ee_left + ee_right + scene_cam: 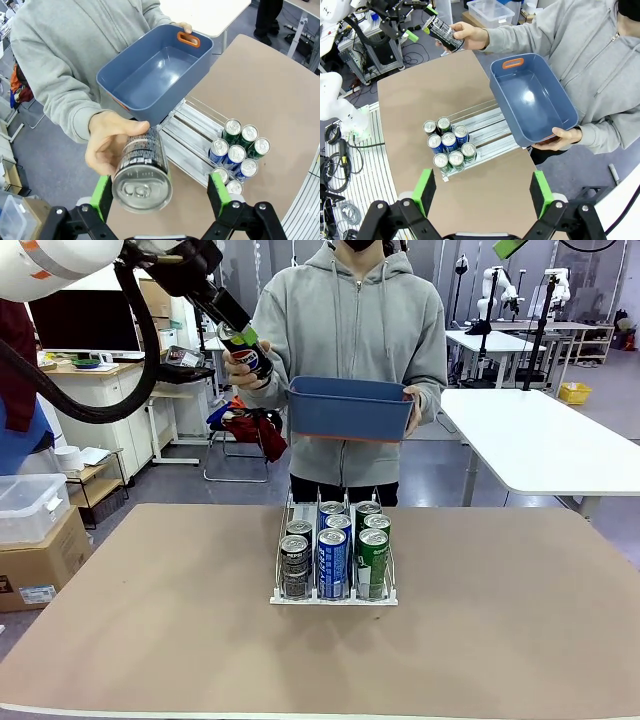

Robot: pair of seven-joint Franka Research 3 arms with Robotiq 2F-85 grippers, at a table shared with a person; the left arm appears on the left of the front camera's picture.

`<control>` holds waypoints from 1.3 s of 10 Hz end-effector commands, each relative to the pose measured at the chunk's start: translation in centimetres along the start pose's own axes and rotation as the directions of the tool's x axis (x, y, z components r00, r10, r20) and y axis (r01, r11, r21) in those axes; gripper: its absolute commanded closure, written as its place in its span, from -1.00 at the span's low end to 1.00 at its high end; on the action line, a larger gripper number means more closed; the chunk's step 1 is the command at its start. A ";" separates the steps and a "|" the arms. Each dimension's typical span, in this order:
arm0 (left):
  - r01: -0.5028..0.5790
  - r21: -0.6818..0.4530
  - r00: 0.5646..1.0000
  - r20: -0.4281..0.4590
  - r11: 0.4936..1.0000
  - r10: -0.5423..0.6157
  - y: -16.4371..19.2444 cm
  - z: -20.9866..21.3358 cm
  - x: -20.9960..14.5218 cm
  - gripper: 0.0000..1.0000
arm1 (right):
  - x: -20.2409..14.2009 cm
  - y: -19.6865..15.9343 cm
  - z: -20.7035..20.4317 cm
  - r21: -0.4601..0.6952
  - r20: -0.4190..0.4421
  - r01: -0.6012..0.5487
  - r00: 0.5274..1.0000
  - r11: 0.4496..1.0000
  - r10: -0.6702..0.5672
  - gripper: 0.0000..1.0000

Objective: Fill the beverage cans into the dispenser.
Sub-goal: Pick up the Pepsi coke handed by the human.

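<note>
A person's hand holds a dark beverage can (142, 167) out between the fingers of my left gripper (160, 195). Those fingers stand open on either side of the can without clamping it. In the front view this is high at the back left, with the left gripper (240, 335) at the can (250, 358). The clear dispenser (334, 597) stands mid-table with several dark, blue and green cans (332, 558) in its three lanes. My right gripper (482, 192) hangs open high above the table, looking down on the dispenser (485, 131).
The person's other hand holds an empty blue bin (350, 408) above the far edge of the table, behind the dispenser. The brown tabletop (150, 620) is bare around the rack. A white table (540, 440) stands at the back right.
</note>
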State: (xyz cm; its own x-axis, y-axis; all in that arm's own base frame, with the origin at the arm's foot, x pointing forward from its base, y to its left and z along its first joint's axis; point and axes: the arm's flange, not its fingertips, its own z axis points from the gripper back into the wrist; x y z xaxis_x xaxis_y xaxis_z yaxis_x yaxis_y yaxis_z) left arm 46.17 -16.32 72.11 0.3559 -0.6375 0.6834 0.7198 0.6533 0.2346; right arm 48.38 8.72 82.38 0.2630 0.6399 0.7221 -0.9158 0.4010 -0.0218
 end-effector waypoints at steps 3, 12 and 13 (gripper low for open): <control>0.003 0.039 1.000 0.007 0.999 -0.003 0.7 -1.6 -0.2 -1.00 | 0.1 0.0 0.2 -0.002 0.004 0.001 1.000 1.000 -0.001 -1.00; 0.001 0.056 1.000 -0.012 0.998 0.000 0.8 -2.0 -0.4 -0.65 | 0.1 0.0 0.2 -0.002 0.004 0.001 1.000 1.000 -0.001 -1.00; 0.013 0.087 1.000 -0.019 0.996 -0.012 0.7 -2.0 -0.5 -0.62 | 0.1 0.0 0.2 -0.002 0.004 0.001 1.000 1.000 -0.001 -1.00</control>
State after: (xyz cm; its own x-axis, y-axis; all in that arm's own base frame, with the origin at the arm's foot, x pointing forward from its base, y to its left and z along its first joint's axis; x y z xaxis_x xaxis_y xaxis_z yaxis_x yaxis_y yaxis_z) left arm 47.90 -16.46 70.76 0.3566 -0.6454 0.6755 0.6999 0.6635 0.2645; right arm 48.38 8.72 82.38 0.2630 0.6399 0.7221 -0.9158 0.4010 -0.0218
